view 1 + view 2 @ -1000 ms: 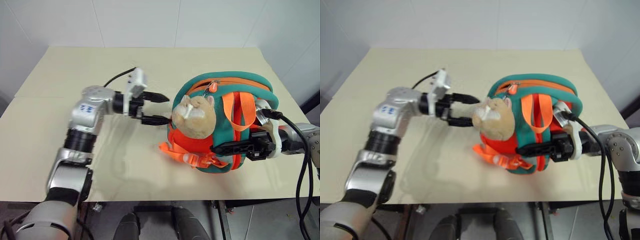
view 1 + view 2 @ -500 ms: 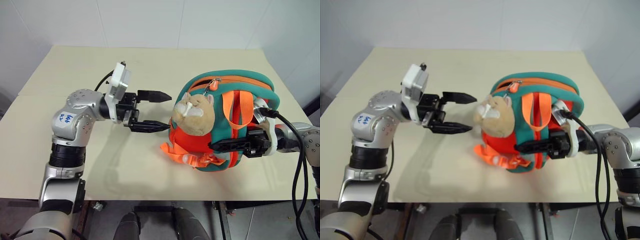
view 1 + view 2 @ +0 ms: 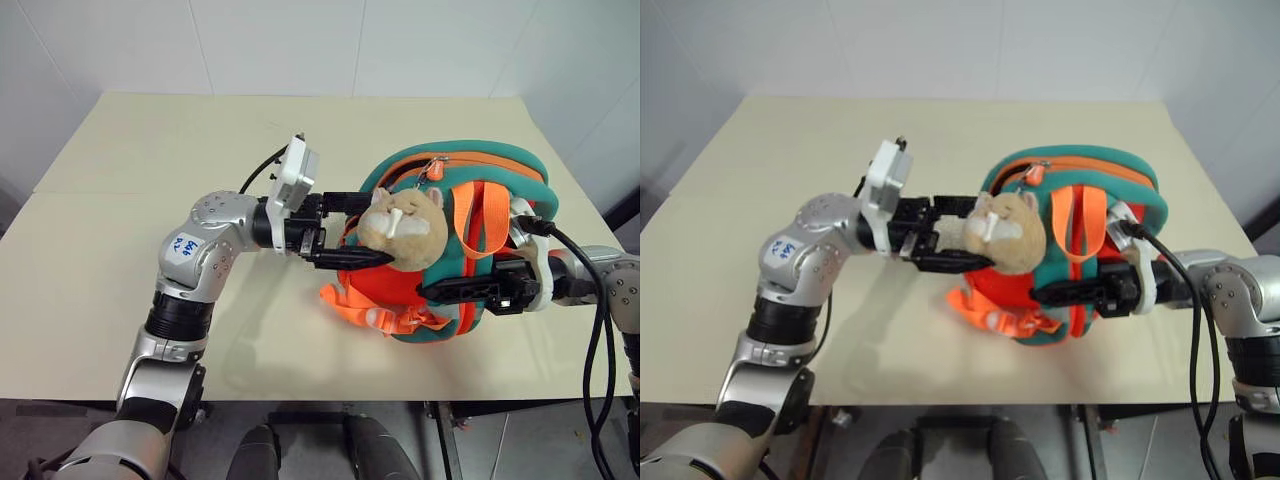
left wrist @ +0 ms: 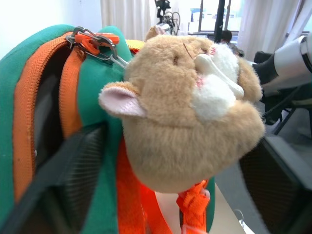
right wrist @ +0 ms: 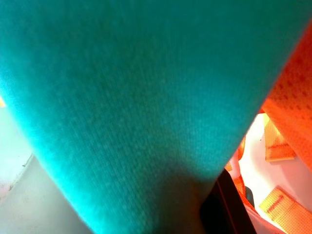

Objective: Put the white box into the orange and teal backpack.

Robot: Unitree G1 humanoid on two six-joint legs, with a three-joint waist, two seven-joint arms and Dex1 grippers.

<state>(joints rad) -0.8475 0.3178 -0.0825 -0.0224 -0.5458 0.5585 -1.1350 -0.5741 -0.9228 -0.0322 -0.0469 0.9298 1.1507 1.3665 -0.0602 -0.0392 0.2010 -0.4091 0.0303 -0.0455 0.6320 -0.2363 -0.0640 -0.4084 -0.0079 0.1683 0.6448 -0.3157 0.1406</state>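
Moved in since the earlier frames: left gripper (image 3: 352, 232), then just beside the bag with fingers spread wide, now reaching level across the pale beige tabletop (image 3: 120, 270) with one black finger above and one below the tan plush animal charm (image 3: 403, 228), gap narrower than before; cannot tell whether the fingers press the plush. Charm swung sideways, hanging from a clip at the zipper pull (image 4: 92, 41). Standing upright at mid-table, small bright orange backpack with teal trim (image 3: 455, 250), orange webbing handle and straps trailing at its base. Pinched shut on the backpack's teal side trim: right gripper (image 3: 455, 292), black fingers lying across the lower front. Blocking the right wrist view, teal fabric (image 5: 136, 97) pressed close. No telling where the white box lies. White wall (image 3: 300, 45) behind.
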